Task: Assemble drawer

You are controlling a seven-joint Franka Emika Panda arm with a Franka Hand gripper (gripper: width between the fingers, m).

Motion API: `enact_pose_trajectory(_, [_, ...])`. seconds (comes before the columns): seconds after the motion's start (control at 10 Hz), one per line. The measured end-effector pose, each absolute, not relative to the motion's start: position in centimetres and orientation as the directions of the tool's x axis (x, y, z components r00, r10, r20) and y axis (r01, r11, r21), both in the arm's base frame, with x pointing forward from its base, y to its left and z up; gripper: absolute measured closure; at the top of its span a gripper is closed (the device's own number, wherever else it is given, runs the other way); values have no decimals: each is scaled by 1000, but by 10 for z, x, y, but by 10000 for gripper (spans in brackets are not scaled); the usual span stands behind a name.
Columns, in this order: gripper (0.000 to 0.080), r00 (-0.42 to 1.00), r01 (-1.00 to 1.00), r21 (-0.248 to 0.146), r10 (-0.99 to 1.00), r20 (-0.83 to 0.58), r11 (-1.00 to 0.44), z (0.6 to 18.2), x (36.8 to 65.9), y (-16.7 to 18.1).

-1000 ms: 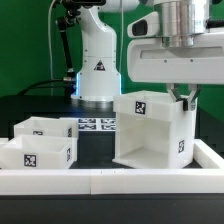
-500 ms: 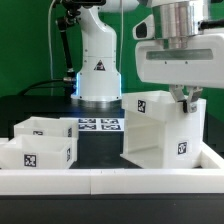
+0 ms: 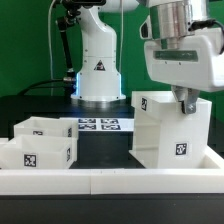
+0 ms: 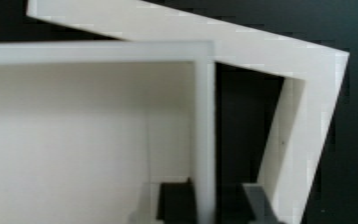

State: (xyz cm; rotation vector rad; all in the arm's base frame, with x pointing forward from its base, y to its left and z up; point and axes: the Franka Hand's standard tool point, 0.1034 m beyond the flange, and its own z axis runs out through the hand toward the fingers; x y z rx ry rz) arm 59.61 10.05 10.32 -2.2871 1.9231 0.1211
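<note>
Drawer casing (image 3: 165,125) stands upright on the table (image 3: 100,150) at the exterior view's right. It has turned and slid rightward over the last second, the gripper (image 3: 185,101) clamped on its top wall. Both trays (image 3: 40,148) sit apart, likely awaiting insertion.

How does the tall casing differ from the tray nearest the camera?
The casing stands taller than the low front tray. The hand clamps the casing's wall; nothing grips the front tray. The casing sits at the exterior view's right, the front tray at its left. Both are white with a square tag.
</note>
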Motion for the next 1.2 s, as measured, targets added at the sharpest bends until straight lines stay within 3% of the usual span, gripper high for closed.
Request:
enact_pose_trajectory(0.2, [761,110,-993,-54,-980,-167,-102,103,597,99])
enact_pose_trajectory(0.5, [761,140,-989,-75,-976,-167,-129,103,620,85])
enact_pose_trajectory(0.9, [761,141,-987,-104,-975,-174,-124,103,644,95])
enact_pose_trajectory(1.2, [761,113,-990,-99,-979,-169,-98,104,647,100])
